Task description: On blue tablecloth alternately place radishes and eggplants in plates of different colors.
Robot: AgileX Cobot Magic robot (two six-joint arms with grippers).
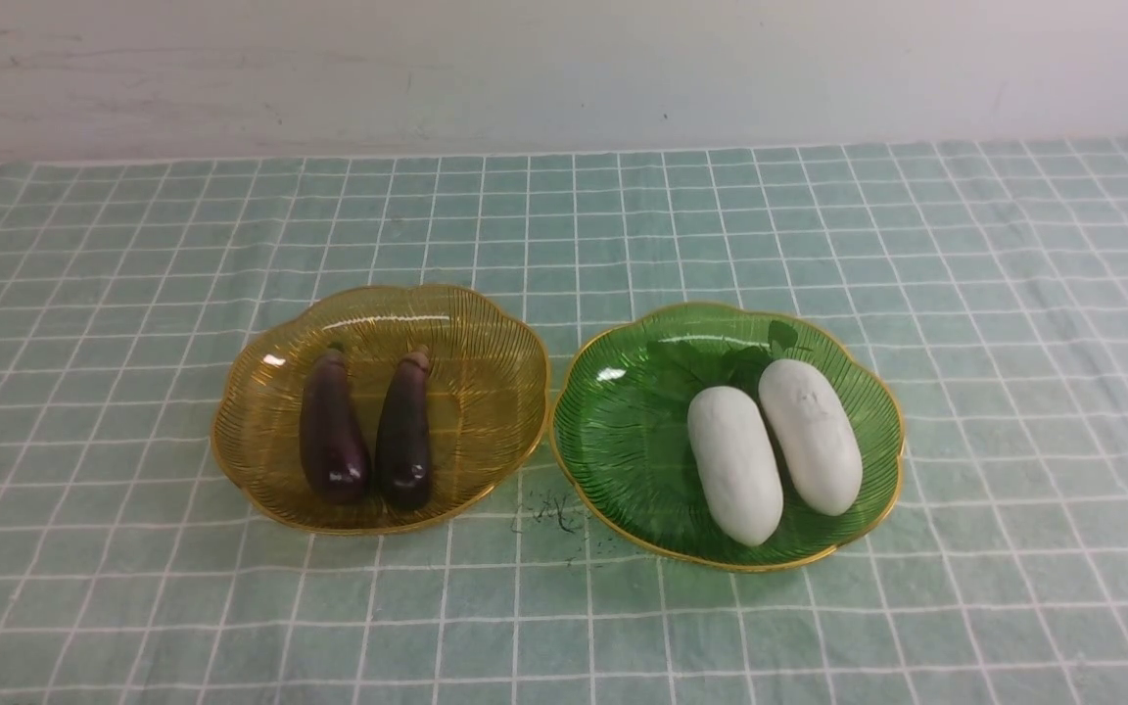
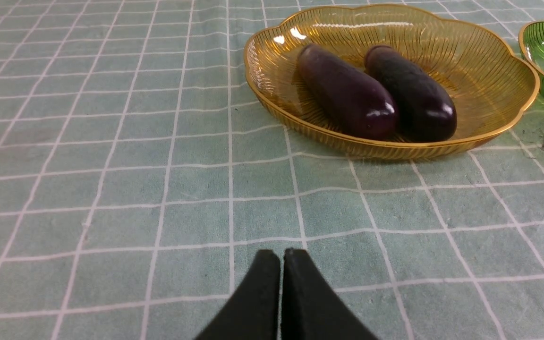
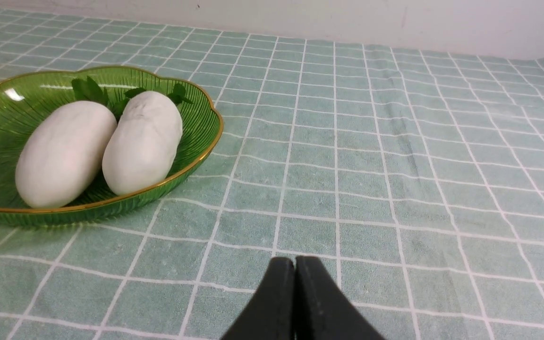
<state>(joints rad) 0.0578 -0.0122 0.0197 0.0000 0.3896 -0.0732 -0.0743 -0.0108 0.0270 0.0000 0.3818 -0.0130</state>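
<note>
1. Front view: we see both eggplants (image 1: 368,431) in the amber plate (image 1: 486,333) and both radishes (image 1: 775,446) in the green plate (image 1: 623,431), on the blue tablecloth (image 1: 133,245).
2. Our left pincer (image 2: 281,255) and right pincer (image 3: 294,263) are closed, empty, over bare cloth.
3. We judge the glossy eggplants light, stiff, slippery; grip mid-body, across the width.
</note>
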